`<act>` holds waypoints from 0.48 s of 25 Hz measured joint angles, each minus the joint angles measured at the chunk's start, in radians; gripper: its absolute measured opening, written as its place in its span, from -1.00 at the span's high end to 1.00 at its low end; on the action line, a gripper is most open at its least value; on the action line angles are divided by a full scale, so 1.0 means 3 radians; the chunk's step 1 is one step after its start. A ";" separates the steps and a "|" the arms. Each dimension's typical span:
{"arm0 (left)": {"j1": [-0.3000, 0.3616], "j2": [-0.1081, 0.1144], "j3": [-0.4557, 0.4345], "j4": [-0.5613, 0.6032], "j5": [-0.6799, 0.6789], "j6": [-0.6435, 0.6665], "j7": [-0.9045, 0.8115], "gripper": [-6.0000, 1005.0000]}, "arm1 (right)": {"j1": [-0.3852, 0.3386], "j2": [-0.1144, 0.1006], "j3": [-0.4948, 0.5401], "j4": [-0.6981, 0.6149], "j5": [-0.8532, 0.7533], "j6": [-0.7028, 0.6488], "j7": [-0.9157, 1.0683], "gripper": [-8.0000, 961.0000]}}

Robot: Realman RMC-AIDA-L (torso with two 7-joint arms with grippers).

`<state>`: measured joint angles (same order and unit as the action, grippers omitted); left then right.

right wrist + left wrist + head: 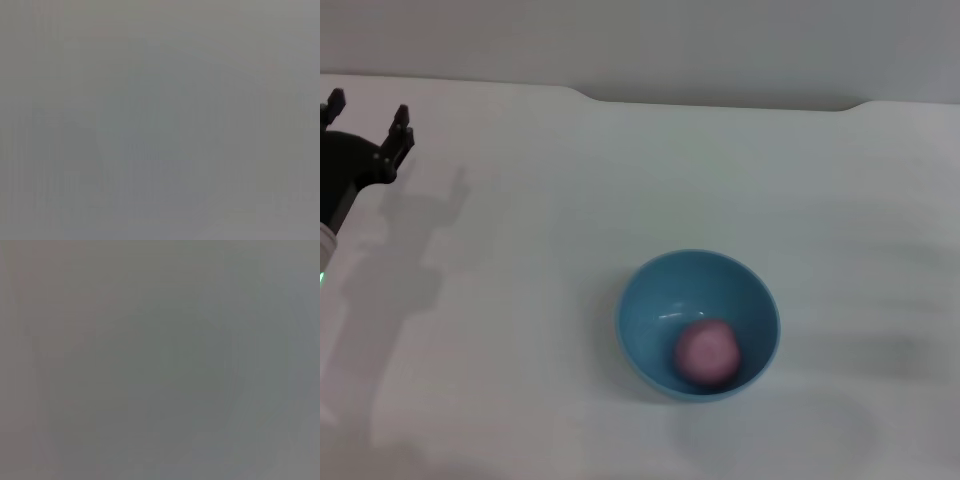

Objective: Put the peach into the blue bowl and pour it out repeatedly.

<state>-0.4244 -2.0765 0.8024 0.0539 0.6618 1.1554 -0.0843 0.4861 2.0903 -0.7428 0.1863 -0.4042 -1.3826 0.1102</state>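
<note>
My left gripper [367, 118] hung over the far left of the white table [520, 300], fingers spread wide and holding nothing, well apart from the blue bowl [645, 290]. The bowl stood upright toward the near middle (the peach [706, 353] lay inside it). My right gripper was out of sight.

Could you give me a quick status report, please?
Left gripper open, far left, holding nothing. Right gripper out of view. Peach inside blue bowl. Nothing in the way.
</note>
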 joint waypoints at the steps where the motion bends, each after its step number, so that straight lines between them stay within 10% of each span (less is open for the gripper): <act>1: -0.0020 -0.0001 -0.0037 -0.0079 -0.0069 0.0018 0.0015 -0.43 | -0.0007 0.0001 0.0005 0.0015 0.0000 -0.0024 -0.0062 -0.34; 12: -0.0074 0.0003 -0.0247 -0.0277 -0.0077 0.0143 0.0014 -0.43 | 0.0002 -0.0001 0.0002 0.0045 0.0006 -0.0034 0.0149 -0.34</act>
<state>-0.4466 -2.0757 0.7283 -0.0291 0.6387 1.1984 -0.0801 0.4867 2.0900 -0.7421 0.1996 -0.4025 -1.3929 0.1548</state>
